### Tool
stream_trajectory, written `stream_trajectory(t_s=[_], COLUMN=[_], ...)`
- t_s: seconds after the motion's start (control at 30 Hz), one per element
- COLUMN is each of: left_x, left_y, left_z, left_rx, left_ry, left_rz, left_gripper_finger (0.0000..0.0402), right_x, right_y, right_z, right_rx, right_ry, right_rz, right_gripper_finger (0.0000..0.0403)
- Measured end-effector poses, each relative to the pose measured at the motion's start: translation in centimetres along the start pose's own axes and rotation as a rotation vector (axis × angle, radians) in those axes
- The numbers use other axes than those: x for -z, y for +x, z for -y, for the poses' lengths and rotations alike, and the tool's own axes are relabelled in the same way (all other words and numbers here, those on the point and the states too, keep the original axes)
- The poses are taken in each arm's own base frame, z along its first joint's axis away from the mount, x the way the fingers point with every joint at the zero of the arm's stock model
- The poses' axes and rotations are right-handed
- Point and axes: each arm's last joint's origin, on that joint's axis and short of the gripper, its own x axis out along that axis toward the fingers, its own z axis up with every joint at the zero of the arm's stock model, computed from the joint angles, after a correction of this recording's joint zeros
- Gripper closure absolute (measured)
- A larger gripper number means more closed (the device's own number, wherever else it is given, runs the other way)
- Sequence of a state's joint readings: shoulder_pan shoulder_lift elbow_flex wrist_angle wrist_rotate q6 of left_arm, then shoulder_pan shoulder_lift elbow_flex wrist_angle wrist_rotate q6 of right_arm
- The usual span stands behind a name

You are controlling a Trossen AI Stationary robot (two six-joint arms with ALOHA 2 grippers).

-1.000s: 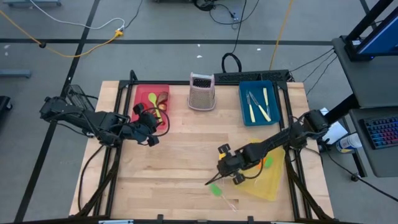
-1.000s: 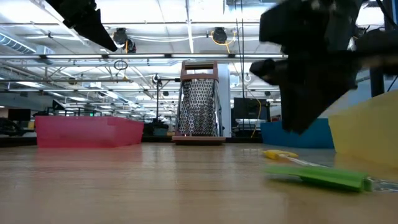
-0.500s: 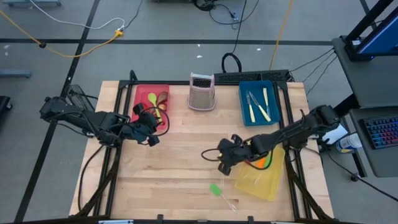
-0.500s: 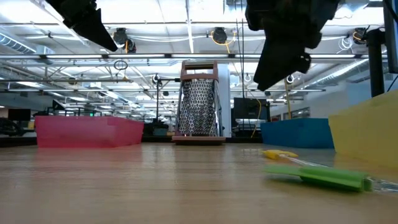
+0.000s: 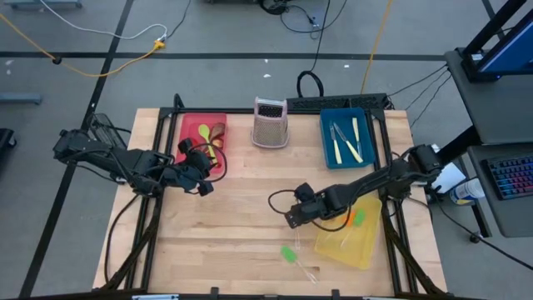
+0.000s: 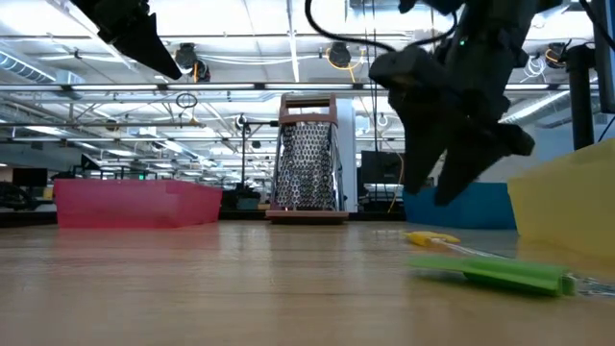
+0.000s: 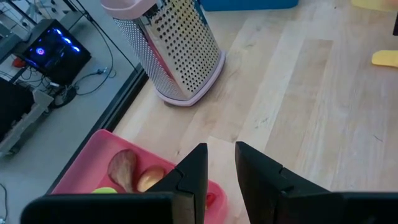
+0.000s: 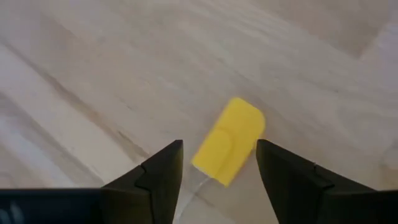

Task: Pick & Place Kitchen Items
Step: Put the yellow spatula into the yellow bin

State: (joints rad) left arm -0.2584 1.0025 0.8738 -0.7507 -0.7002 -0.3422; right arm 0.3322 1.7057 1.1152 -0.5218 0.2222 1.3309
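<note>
1. Left gripper [image 5: 202, 172] waits over the wooden table [image 5: 241, 250], just beside the flat red tray [image 5: 188, 125]. Its wrist view shows the two dark fingers [image 7: 193, 171] close together with a narrow gap and nothing between them.
2. Inside that red tray lie a green spoon [image 5: 204, 132] and a brown spoon [image 5: 218, 131]. Next along the far edge stands the upright perforated metal box grater [image 5: 271, 122], then the flat blue tray [image 5: 348, 137] holding cream-handled knives [image 5: 356, 137].
3. Right gripper [image 5: 291, 218] hovers near the table's middle, beside the flat yellow tray [image 5: 354, 242]. Its fingers [image 8: 158, 174] are spread wide and empty, straddling the yellow-headed spatula with a clear handle [image 8: 228, 141] lying flat on the wood.
4. A green-headed clear-handled spatula [image 5: 289, 254] lies on the table nearer the front edge; another green-headed one [image 5: 358, 218] lies in the yellow tray.
5. I judge the yellow spatula light, its head soft and slightly grippy, its handle stiff, thin and slick. Closing across the head near the neck looks the safer hold.
6. Only the right wrist view shows how the yellow head sits between the fingers; from above, the arm hides it. The low view [image 6: 434, 238] shows it lying flat, with the gripper [image 6: 452, 187] clear above the table.
</note>
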Motion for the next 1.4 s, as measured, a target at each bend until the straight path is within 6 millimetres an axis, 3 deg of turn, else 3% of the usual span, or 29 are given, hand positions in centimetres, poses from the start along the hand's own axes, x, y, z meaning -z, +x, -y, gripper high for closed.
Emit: stream_trajectory(t_s=[0.3, 0.47, 0.77, 1.27, 1.4], left_x=[0.0, 0.0, 0.0, 0.0, 0.0], left_y=[0.0, 0.0, 0.0, 0.0, 0.0], left_z=[0.0, 0.0, 0.0, 0.0, 0.0], left_rx=[0.0, 0.0, 0.0, -0.002, -0.003], left_ry=[0.0, 0.001, 0.008, 0.035, 0.05], left_rz=[0.0, 0.0, 0.0, 0.0, 0.001], left_gripper_finger=[0.0314, 0.0314, 0.0314, 0.0314, 0.0314], right_x=[0.0, -0.8, -2.0, -4.6, -5.5], right_y=[2.9, 3.6, 2.3, 2.5, 1.1], right_z=[0.8, 0.9, 1.0, 0.9, 0.9], right_rx=[0.076, 0.069, 0.011, -0.134, -0.178], right_ry=[0.123, 0.152, 0.175, 0.197, 0.155], right_rz=[-0.198, -0.22, -0.256, -0.371, -0.388], right_gripper_finger=[0.0205, 0.0206, 0.0206, 0.0207, 0.0216])
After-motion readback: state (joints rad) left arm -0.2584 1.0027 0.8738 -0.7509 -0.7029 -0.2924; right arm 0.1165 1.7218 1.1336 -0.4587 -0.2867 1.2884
